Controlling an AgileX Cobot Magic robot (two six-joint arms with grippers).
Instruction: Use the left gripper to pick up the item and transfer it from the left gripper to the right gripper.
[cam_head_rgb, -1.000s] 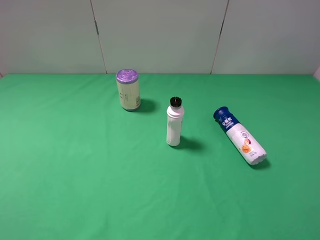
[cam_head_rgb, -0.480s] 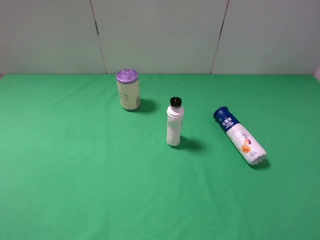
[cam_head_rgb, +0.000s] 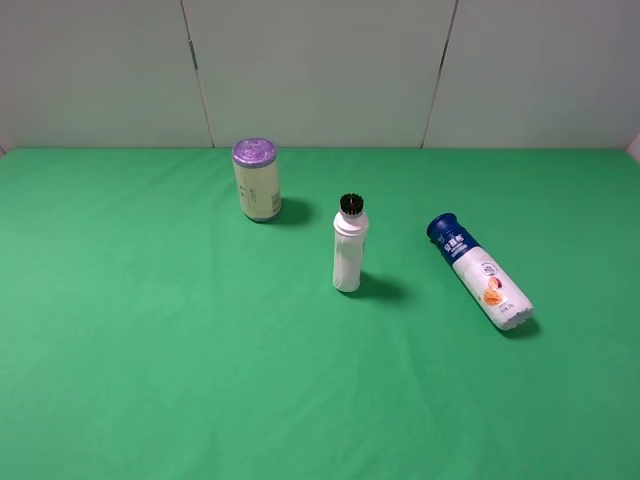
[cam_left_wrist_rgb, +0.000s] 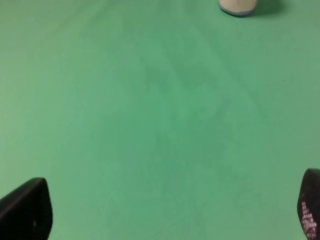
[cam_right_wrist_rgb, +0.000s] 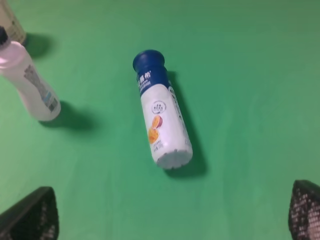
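The item (cam_head_rgb: 478, 272), a bottle with a blue cap, dark blue upper label and white body with an orange picture, lies on its side on the green cloth at the right. It also shows in the right wrist view (cam_right_wrist_rgb: 161, 112), cap pointing away from the camera. My right gripper (cam_right_wrist_rgb: 170, 217) is open and empty, its fingertips (cam_right_wrist_rgb: 32, 215) spread wide short of the bottle's base. My left gripper (cam_left_wrist_rgb: 167, 215) is open and empty over bare cloth, far from the item. Neither arm shows in the exterior high view.
A slim white bottle with a black cap (cam_head_rgb: 348, 247) stands upright mid-table and shows in the right wrist view (cam_right_wrist_rgb: 29, 82). A cream can with a purple lid (cam_head_rgb: 256, 178) stands at the back left; its base shows in the left wrist view (cam_left_wrist_rgb: 238, 6). A grey wall runs behind.
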